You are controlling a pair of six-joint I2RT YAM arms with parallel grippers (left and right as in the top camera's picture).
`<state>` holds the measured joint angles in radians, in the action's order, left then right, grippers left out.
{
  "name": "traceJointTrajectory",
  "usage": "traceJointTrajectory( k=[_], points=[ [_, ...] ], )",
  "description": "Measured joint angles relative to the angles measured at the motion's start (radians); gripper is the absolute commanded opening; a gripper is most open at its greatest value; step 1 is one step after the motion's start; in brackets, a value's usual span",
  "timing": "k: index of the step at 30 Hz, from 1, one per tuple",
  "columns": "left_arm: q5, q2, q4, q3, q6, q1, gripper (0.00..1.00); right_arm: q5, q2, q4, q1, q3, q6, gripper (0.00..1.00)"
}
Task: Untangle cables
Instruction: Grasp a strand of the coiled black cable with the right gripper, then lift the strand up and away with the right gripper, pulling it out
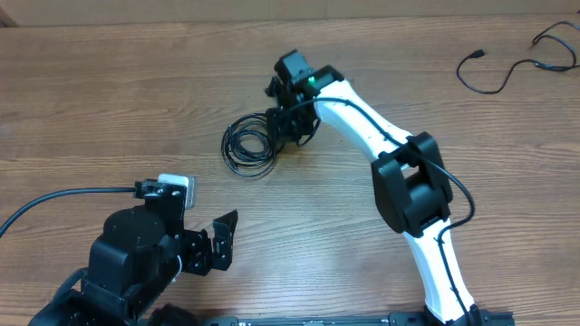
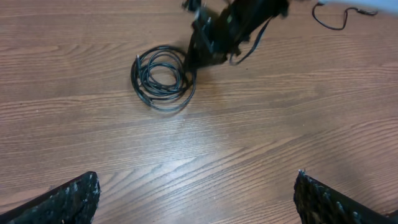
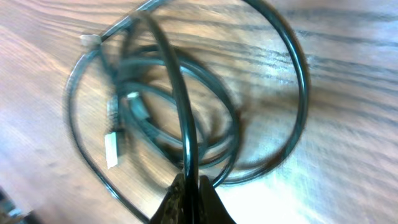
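Since the black cable coil (image 1: 246, 145), upper centre of the overhead view, looks light and limp, pulling one strand will likely drag every loop; a free plug end (image 3: 112, 146) seems the better hold. Right tool (image 1: 290, 134) is pinched closed on one strand; left tool (image 1: 220, 243), lower left, gapes empty. Bare tabletop (image 1: 109, 91) lies open on every side of the coil but the right.

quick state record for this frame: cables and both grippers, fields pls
coiled cable: black, lying mid-table
right gripper: shut on one strand at the coil's right edge
left gripper: open, empty, well apart from the coil
second cable: loose at the far right, no gripper near it
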<state>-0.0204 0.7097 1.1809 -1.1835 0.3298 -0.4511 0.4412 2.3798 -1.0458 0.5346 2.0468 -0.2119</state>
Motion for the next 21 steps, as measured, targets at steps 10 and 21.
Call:
traceJointTrajectory(
  k=[10, 21],
  points=[
    [0.0, 0.0, 0.0, 0.0, 0.0, 0.0, 0.99, 0.016, -0.304, -0.027, -0.018, 0.061, 0.056, 0.04],
    [0.0, 0.0, 0.0, 0.0, 0.0, 0.0, 1.0, 0.015, -0.508, 0.15, -0.018, 0.066, 0.078, 0.04]
  ],
)
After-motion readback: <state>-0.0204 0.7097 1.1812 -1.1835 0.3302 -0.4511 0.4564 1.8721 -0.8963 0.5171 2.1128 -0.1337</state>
